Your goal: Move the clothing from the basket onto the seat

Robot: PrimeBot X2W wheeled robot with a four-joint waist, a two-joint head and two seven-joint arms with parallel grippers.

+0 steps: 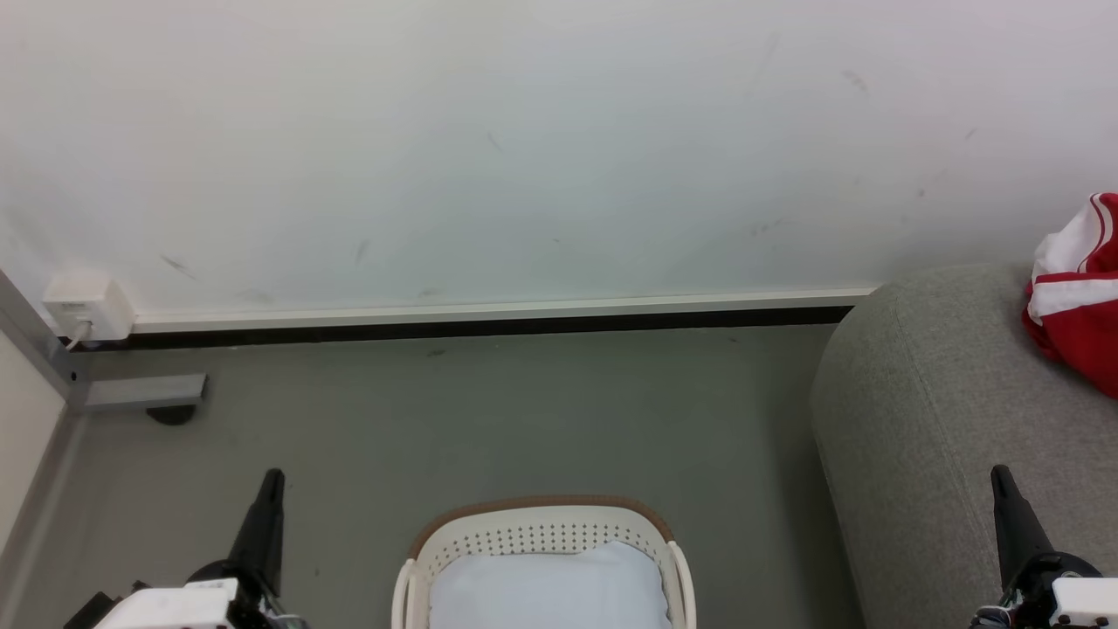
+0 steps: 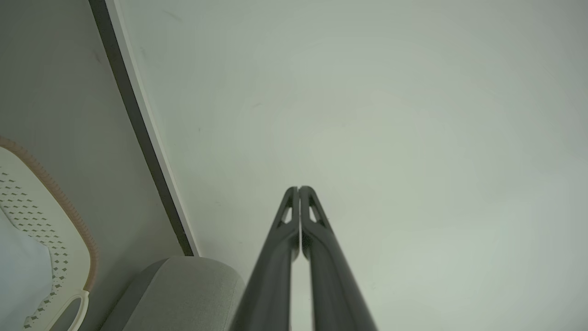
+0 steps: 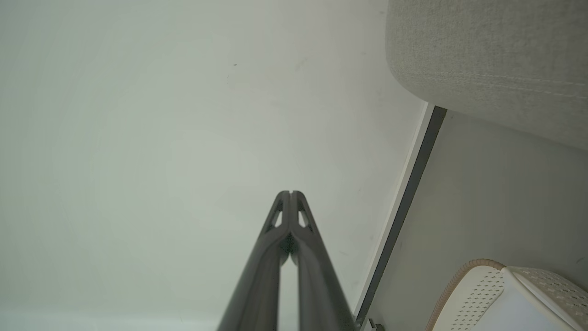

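The red clothing (image 1: 1079, 297) with white panels lies on the grey seat (image 1: 926, 419) at the right edge of the head view. The cream basket (image 1: 541, 533) with a brown rim stands on the floor at bottom centre and holds a pale white-blue cloth (image 1: 546, 585). My left gripper (image 1: 273, 479) is shut at the lower left, left of the basket, and holds nothing. My right gripper (image 1: 1000, 476) is shut over the seat's front, below the clothing, also empty. In the wrist views the left gripper (image 2: 299, 188) and right gripper (image 3: 291, 193) point at the pale wall with tips together.
A white wall with a skirting board (image 1: 489, 314) runs behind the grey floor (image 1: 524, 419). A white socket box (image 1: 87, 306) and a grey metal frame foot (image 1: 140, 393) sit at the far left. The basket (image 2: 41, 230) and seat (image 2: 183, 289) show in the left wrist view.
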